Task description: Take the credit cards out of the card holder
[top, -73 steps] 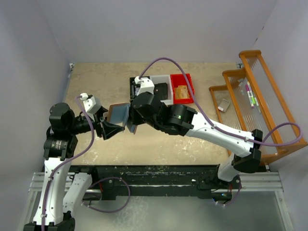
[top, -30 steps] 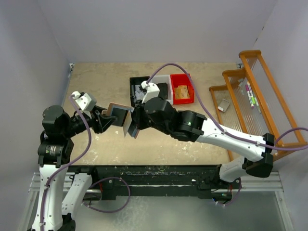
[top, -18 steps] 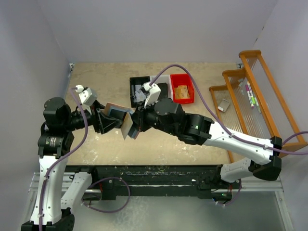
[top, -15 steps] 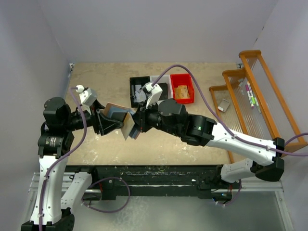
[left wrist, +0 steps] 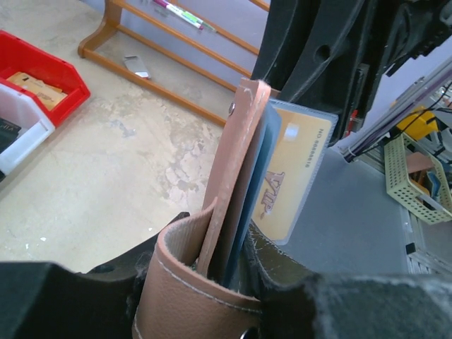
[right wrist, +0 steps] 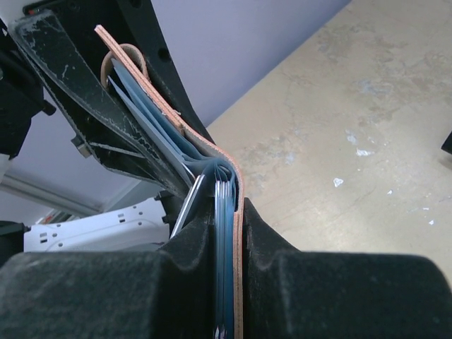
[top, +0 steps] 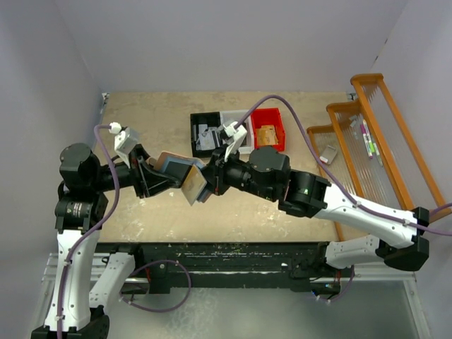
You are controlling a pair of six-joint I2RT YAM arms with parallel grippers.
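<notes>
Card holder (top: 182,171) sits in the air over the table (top: 134,127), spread into a V between the arms, tan outside and blue-grey inside. Right gripper (right wrist: 229,272) is clamped on one flap close to the fold. Left gripper (left wrist: 226,300) straddles the other flap beside the snap tab, pads close on both sides, though I cannot tell whether they truly pinch. One credit card (left wrist: 291,176), pale yellow behind a clear window, peeks from the inner layers. My worry: with both tools on the leather, nothing is free to draw a card, and if either lets go carelessly the flap may fold shut or the holder drop. Tugging the flaps apart could also slide it out of a grip. How many cards are inside, and which slots hold them, is hidden by the edge-on views and the arms
</notes>
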